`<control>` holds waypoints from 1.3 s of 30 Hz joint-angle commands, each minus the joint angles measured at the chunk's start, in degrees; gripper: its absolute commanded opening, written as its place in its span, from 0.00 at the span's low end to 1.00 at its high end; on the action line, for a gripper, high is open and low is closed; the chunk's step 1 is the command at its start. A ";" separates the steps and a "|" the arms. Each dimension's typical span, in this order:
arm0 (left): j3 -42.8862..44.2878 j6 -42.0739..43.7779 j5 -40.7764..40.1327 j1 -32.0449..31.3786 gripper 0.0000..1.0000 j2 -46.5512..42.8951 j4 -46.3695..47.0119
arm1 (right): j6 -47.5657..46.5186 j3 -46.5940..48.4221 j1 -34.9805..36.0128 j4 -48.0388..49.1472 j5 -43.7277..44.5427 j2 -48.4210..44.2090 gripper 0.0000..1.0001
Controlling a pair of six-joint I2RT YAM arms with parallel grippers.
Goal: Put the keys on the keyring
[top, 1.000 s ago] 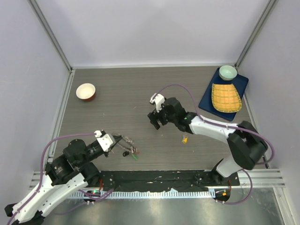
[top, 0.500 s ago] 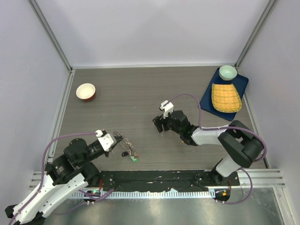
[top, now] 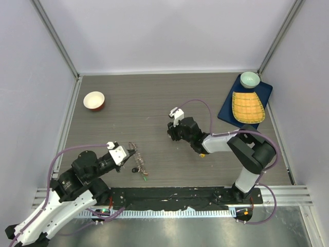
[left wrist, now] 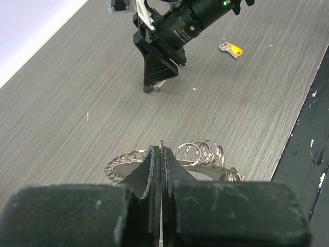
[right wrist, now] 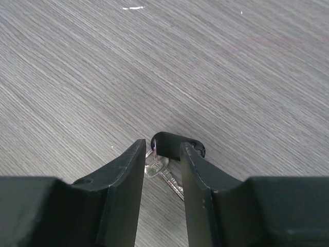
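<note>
Silver keyring (left wrist: 177, 158) pinched at its thin rim by left end effector (left wrist: 161, 154), fingers shut tight on the wire. Left wrist view: small split rings bunch to the left of the fingers, and another cluster of them loops to the right. Top view shows only a small tangle at the left end effector (top: 127, 153), near the front edge of the table (top: 128, 103).

Right end effector (right wrist: 162, 149) is tipped down onto the table mid-field, well apart from the keyring. Right wrist view best shows its target, a black-tagged key (right wrist: 177, 144) lying flat. The black head sits just past the fingertips and the silver blade runs back between the fingers toward the camera, slanting slightly right. Long axis roughly in line with the fingers. Jaws stand apart, astride the blade; cannot tell whether the pads touch it. From above, the arm hides this key.

Left wrist view picks up the right end effector (left wrist: 153, 87) from the front, tips on the table. A yellow-tagged key (left wrist: 232, 49) lies flat off to its side, tag end pointing right.
</note>
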 commanded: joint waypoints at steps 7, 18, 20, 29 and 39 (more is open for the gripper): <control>0.59 -0.34 1.67 1.70 0.00 1.33 4.20 | 0.07 4.15 0.15 -0.43 -1.38 3.82 0.34; 0.59 -0.34 2.99 2.93 0.00 2.56 4.47 | -0.63 4.94 0.06 -1.13 -1.29 5.58 0.14; 0.59 -0.34 3.43 3.10 0.00 2.74 4.55 | -0.90 4.59 0.06 -1.31 -1.55 5.14 0.03; 0.51 0.10 4.66 3.28 0.00 4.75 5.17 | -1.96 0.11 0.06 -1.13 -7.78 -4.16 0.01; 5.25 7.74 11.77 3.28 0.00 14.67 7.46 | -11.96 -3.15 0.24 -0.51 -21.83 -20.78 0.01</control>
